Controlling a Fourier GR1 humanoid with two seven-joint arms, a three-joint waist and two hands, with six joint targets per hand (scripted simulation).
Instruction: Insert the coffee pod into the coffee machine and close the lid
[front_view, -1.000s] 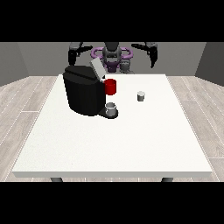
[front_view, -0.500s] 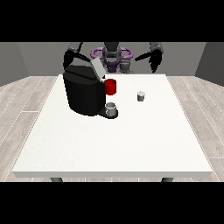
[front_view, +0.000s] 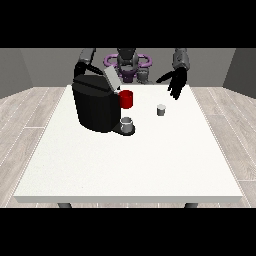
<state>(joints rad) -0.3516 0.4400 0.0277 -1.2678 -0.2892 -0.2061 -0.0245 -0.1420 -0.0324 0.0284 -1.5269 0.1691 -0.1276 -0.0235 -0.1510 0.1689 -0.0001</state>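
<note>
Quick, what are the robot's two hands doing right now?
Hand at the view's right: open, holding nothing.
Hand at the view's left: hidden behind the black coffee machine, cannot be told.

Your hand at the view's right (front_view: 176, 84) now hangs lower and nearer over the table's far edge, fingers spread, closer to the pod (front_view: 161, 110) than before.

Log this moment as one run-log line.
stage: reaching | small grey coffee pod: on white table, untouched | black coffee machine: lid up | hand at view's right: open, above table
</note>
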